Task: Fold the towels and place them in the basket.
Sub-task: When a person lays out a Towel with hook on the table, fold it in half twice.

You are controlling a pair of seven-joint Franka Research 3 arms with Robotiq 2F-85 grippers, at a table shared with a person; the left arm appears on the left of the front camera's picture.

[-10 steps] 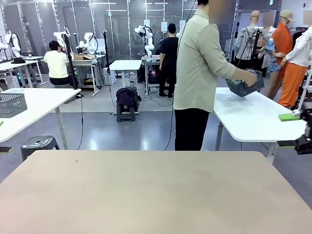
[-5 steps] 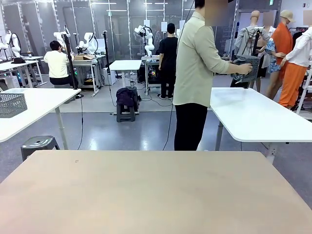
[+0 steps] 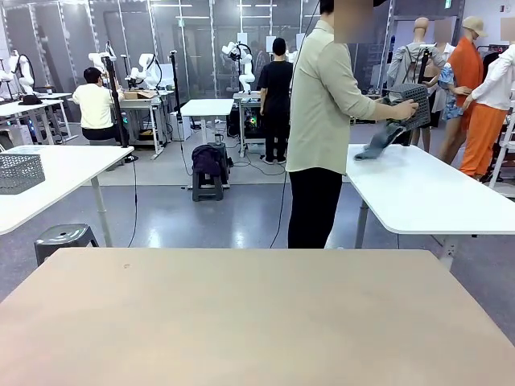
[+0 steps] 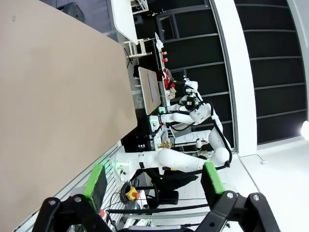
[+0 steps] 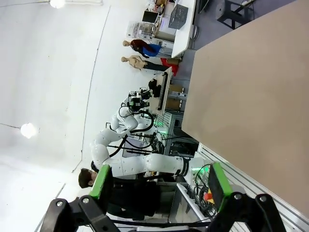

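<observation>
A person stands at the far side of the beige table (image 3: 257, 322), turned toward a white side table (image 3: 426, 193). Their hands hold the dark grey mesh basket (image 3: 410, 103) tipped up at chest height. One greyish-green towel (image 3: 376, 145) hangs out of it and reaches down onto the white table top. My left gripper (image 4: 154, 179) is open in the left wrist view, with nothing between its green pads, off the beige table's (image 4: 48, 96) edge. My right gripper (image 5: 159, 180) is open too, equally empty, beside the table (image 5: 251, 96).
A second white table (image 3: 56, 173) at the left carries a light grey mesh basket (image 3: 18, 170), with a metal stool (image 3: 63, 237) under it. Other people stand at workstations farther back.
The person lifted the basket off the white table and tipped it, and a towel now slides out. The green-padded gripper seen at the right edge has left the front view.
</observation>
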